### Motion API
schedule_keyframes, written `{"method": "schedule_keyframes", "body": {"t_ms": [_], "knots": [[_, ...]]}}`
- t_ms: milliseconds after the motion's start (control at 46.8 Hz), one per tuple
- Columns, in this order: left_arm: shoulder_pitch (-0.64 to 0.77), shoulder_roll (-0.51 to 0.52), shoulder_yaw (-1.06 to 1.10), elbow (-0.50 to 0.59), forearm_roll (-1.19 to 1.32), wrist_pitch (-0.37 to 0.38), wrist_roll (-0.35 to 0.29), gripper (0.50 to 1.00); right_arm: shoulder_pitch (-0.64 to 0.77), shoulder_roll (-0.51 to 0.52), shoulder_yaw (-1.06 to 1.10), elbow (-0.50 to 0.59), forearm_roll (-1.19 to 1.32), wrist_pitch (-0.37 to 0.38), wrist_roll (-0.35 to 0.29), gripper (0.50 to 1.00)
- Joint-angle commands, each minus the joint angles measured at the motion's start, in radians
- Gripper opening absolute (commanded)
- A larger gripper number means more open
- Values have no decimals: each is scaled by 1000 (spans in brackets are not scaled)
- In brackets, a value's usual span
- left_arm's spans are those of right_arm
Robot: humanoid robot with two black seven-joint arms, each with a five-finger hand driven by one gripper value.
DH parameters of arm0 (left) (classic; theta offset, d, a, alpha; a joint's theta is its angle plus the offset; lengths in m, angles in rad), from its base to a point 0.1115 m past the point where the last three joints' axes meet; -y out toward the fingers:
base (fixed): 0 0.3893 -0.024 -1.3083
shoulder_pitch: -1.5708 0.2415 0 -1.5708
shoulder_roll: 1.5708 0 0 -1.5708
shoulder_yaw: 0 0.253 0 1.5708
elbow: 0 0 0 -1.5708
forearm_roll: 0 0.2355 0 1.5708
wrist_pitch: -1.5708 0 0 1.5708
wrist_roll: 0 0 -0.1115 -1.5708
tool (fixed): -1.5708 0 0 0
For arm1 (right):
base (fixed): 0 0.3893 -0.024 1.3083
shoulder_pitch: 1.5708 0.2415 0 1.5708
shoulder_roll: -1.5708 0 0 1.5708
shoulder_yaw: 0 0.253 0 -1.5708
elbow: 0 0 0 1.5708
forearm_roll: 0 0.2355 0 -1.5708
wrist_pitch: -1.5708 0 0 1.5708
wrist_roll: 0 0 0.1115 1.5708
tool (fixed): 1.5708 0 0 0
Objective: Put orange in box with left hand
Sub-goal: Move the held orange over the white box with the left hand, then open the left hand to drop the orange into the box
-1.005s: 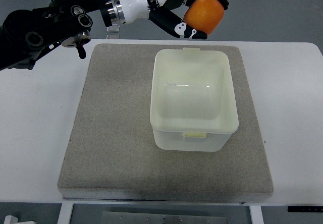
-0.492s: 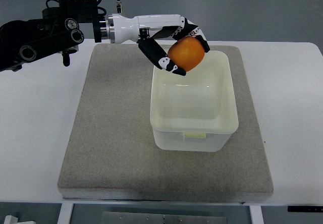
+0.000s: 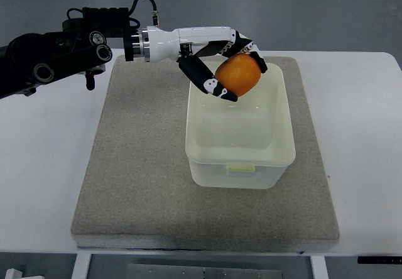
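The left hand, fingers curled around the orange, hangs over the far-left rim of the open box, empty interior below, grey mat underneath.

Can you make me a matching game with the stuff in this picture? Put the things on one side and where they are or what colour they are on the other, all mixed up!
Things:
1. orange
2. box
3. mat
4. table

Clues:
A. grey and fuzzy, lying under the box
B. held in the left hand over the far end of the box
C. plain white, sticking out around the mat
D. pale cream, open on top, nothing inside

Right pairs: 1-B, 2-D, 3-A, 4-C
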Motion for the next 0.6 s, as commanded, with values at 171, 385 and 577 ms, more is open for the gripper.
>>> {"method": "schedule_keyframes", "body": {"t_ms": [171,385,577], "knots": [[1,-2,1,-1,0,2,0,977,-1,0,0,0,0,0,0,944],[3,0,-13,2,-9,9,0,988,-1,0,0,0,0,0,0,944],[6,8,-91,6,-78,66,0,988,-1,0,0,0,0,0,0,944]]}}
